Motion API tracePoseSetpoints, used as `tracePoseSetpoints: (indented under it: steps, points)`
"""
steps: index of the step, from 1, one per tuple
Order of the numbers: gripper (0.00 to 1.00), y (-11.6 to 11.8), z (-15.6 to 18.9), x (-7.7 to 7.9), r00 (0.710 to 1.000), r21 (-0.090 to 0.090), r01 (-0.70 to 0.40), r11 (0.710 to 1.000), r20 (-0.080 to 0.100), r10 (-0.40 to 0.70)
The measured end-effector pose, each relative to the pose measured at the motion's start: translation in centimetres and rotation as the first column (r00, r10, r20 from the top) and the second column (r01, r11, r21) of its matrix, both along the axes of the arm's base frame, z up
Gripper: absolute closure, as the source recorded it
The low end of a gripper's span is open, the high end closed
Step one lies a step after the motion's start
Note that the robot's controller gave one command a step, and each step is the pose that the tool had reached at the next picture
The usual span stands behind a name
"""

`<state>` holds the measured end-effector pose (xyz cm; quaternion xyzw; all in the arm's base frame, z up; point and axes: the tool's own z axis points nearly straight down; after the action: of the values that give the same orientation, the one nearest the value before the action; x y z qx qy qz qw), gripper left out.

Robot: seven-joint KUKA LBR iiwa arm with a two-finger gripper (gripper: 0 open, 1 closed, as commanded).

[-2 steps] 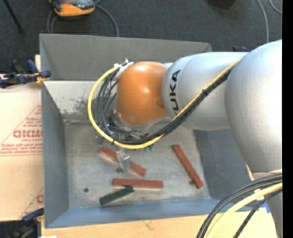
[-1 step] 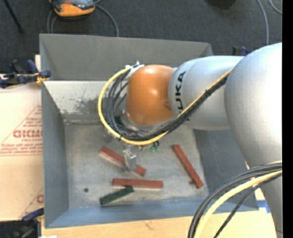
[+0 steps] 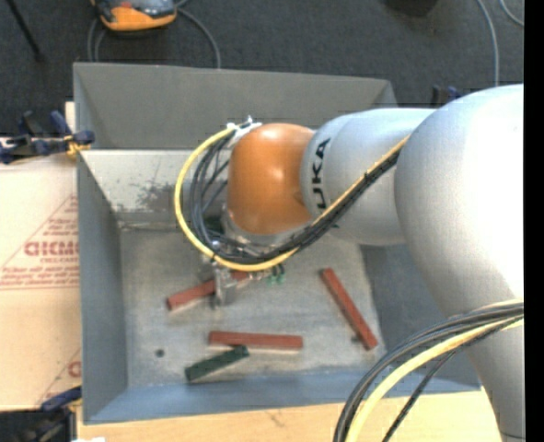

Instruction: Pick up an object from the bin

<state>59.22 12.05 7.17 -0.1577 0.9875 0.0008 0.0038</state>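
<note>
My gripper (image 3: pixel 224 289) reaches down to the bin floor at centre-left, under the orange wrist cover. Its tip sits over the middle of a red-brown bar (image 3: pixel 189 297) lying flat and slightly slanted. The bar's middle is hidden behind the gripper. Just below lies another red-brown bar (image 3: pixel 255 341), and a dark green bar (image 3: pixel 215 364) lies slanted against its left end. A small green piece (image 3: pixel 274 275) peeks out right of the gripper.
A long red-brown bar (image 3: pixel 349 308) lies diagonally on the right side of the bin floor. The arm and its looping cables cover the middle and the right of the bin.
</note>
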Motion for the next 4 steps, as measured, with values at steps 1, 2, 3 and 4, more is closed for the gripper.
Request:
tracePoseSetpoints:
  steps: [1,2,3,4]
  points:
    - [1.00,0.63,-0.02,0.05,1.000,0.002,0.014,1.000,0.000,-0.014]
    - [1.00,0.62,-0.02,0.05,1.000,0.002,0.016,1.000,0.000,-0.016]
    - [1.00,0.62,-0.02,0.05,1.000,0.002,0.019,1.000,-0.001,-0.019]
    - [1.00,0.62,-0.02,0.05,1.000,0.002,0.020,1.000,-0.001,-0.020]
